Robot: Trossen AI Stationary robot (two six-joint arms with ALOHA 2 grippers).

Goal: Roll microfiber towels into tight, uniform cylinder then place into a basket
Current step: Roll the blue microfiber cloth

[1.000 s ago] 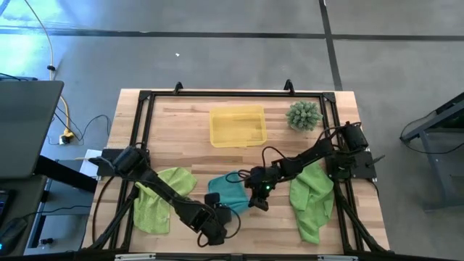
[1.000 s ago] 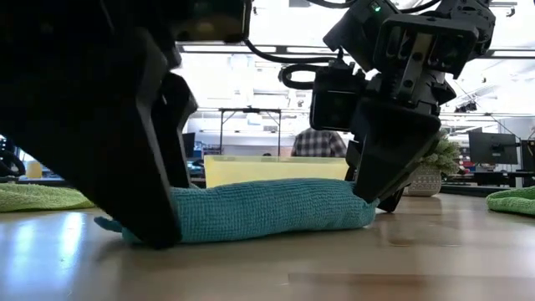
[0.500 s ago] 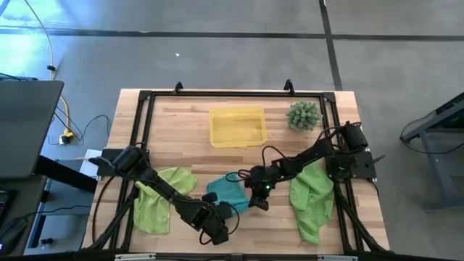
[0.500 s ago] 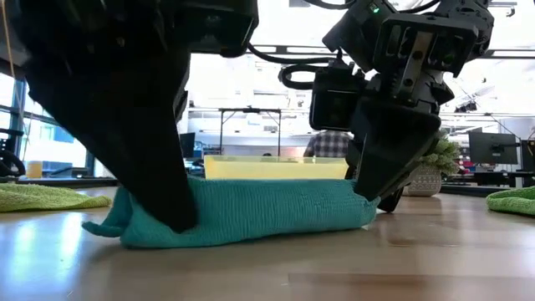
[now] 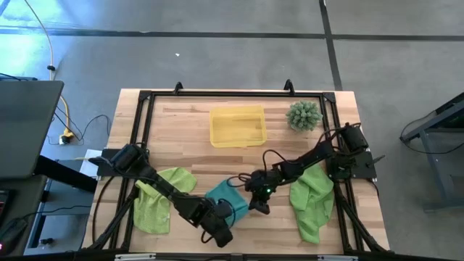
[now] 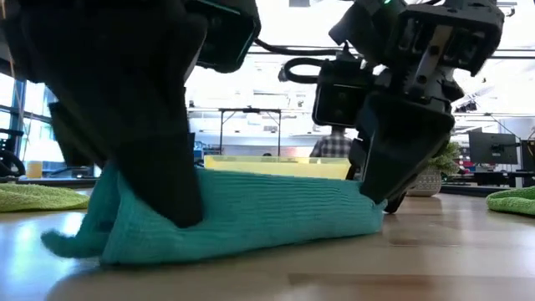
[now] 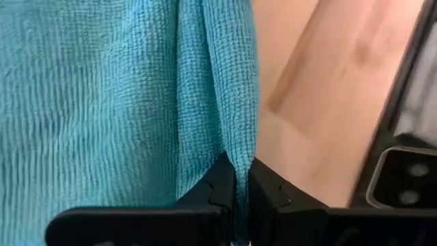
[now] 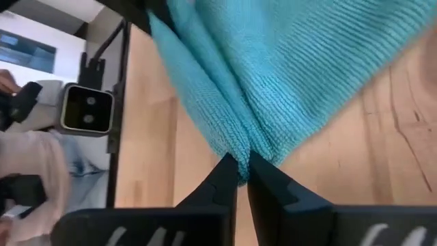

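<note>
Well short of the empty basket, the teal towel lies bunched and unrolled, left gripper and right gripper each pinched shut on an edge; both green towels wait untouched.

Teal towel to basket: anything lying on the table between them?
Nothing. In the high view, only bare wood separates the teal towel from the basket; a black arm cable arches just above the towel's far edge.
</note>
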